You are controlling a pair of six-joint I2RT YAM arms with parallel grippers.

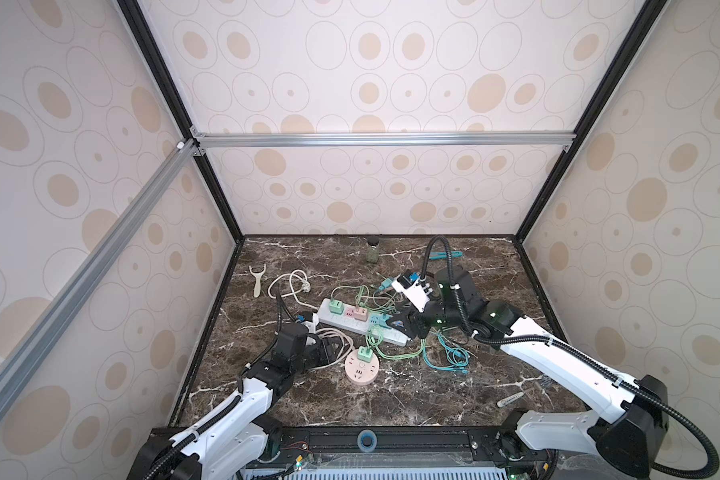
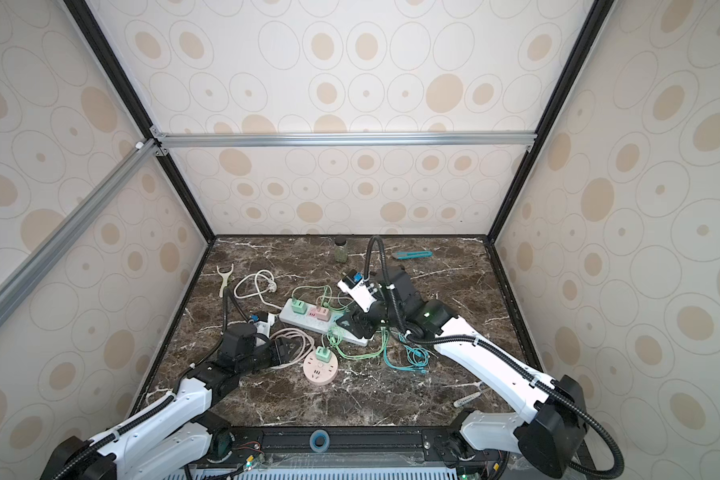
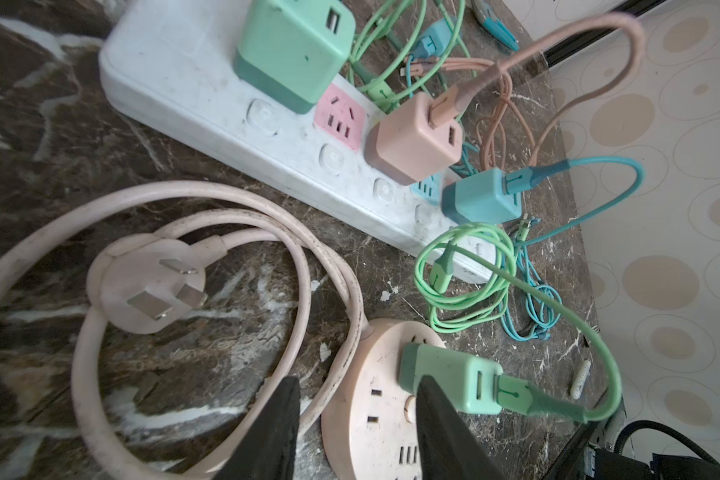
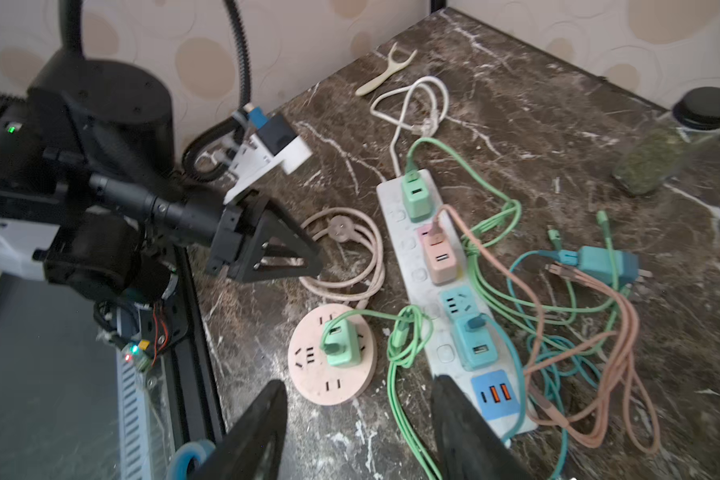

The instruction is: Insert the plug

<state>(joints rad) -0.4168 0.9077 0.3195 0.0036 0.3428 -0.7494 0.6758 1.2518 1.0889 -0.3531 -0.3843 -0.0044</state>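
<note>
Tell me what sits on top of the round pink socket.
A green charger is plugged into the round pink socket, a green cable in its port. Other slots show bare; those beneath the charger are covered.

I log an upright black-lidded jar (image 1: 373, 249) at the back, a white peeler (image 1: 257, 282) back left, a small whitish stick (image 1: 512, 400) front right.
</note>
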